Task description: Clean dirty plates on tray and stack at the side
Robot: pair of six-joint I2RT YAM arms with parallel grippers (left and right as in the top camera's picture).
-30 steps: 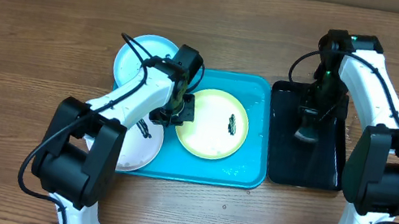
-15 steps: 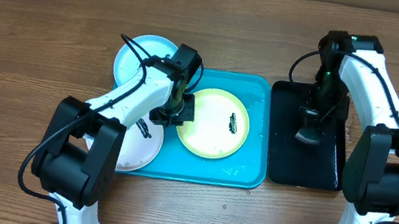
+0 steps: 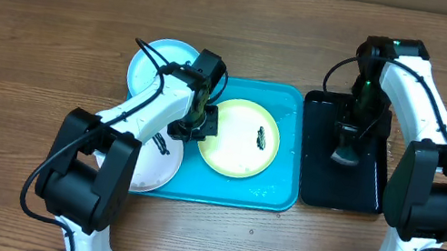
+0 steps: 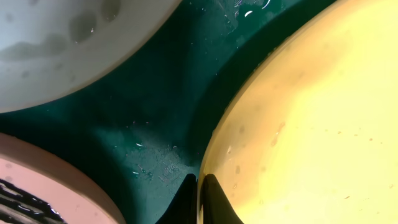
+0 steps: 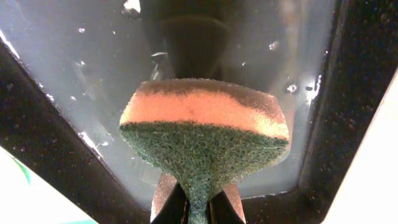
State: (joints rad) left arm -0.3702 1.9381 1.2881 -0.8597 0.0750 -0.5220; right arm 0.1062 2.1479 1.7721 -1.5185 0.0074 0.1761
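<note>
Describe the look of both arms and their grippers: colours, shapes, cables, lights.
The left arm and right arm match: white rounded shells between bulky black joints, with a thin black cable looping loose near each wrist. A small green light glows on the right arm. The left gripper and right gripper have slim dark tapering fingers.

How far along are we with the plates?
Nothing stacked yet: blue plate and white plate lie apart at the tray's left edge. In hand: left gripper pinches the yellow plate's rim; right gripper holds the sponge over the black tray. Left: scrub the yellow plate's dark smear, then stack.
</note>
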